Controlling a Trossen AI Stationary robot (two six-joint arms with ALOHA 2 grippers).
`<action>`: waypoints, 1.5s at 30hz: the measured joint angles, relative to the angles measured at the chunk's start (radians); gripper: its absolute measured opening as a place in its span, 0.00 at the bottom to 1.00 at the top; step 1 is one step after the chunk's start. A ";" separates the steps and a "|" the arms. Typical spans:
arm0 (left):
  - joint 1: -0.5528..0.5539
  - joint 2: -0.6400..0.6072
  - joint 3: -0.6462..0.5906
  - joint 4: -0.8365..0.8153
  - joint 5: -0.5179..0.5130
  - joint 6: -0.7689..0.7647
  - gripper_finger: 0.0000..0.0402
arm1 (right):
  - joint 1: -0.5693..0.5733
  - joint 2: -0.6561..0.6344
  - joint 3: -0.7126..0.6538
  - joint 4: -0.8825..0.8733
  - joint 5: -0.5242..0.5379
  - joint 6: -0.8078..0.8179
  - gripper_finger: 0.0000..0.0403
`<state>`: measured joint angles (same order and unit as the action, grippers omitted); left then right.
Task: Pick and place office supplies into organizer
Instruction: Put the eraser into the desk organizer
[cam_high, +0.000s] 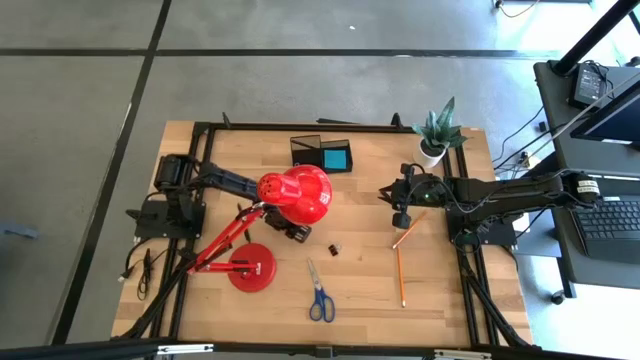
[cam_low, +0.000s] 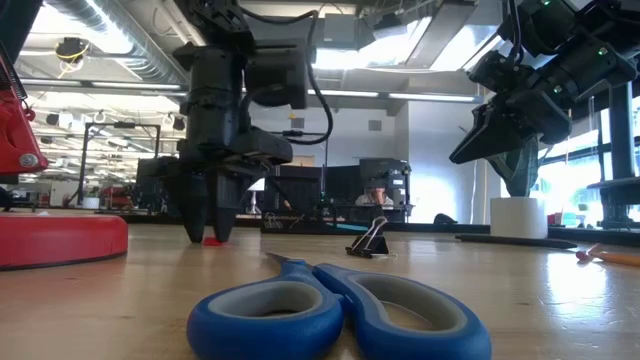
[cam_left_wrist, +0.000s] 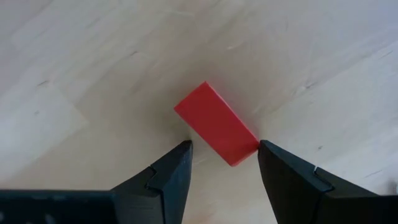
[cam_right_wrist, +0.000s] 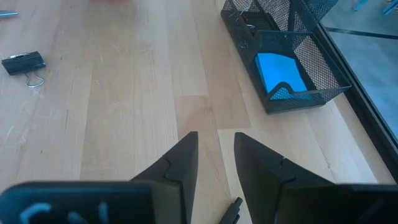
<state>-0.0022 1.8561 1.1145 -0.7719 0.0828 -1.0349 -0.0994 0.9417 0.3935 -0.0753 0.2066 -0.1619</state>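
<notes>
On the wooden tabletop (cam_high: 360, 290), the high view hides the left claw (cam_left_wrist: 224, 149) under the red lamp (cam_high: 296, 194), yet its own wrist view shows it spread open, fingertips straddling a small red block (cam_left_wrist: 216, 123) without gripping it. The right claw (cam_right_wrist: 216, 146) hangs part-open and empty above bare wood, and both its wrist view and the high view show the mesh organizer (cam_right_wrist: 292, 62) holding a blue block (cam_right_wrist: 280, 73) at the tabletop's far edge. Smaller things lie loose: blue-handled scissors (cam_low: 330, 312) nearest the low camera, two pencils (cam_high: 402, 262) near the right arm, and a black binder clip (cam_low: 369, 240) between them.
</notes>
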 joint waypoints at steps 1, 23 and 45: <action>0.003 0.000 0.000 0.000 0.004 0.008 0.45 | 0.000 0.000 0.000 0.000 0.000 0.000 0.27; 0.042 0.000 -0.003 0.034 0.047 -0.265 0.42 | 0.000 0.000 0.000 0.001 0.000 0.000 0.27; 0.050 0.002 -0.002 -0.017 0.065 -0.047 0.26 | 0.000 0.000 0.000 -0.014 0.000 0.000 0.27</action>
<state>0.0475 1.8580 1.1128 -0.7888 0.1478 -1.0823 -0.0994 0.9417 0.3935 -0.0898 0.2066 -0.1619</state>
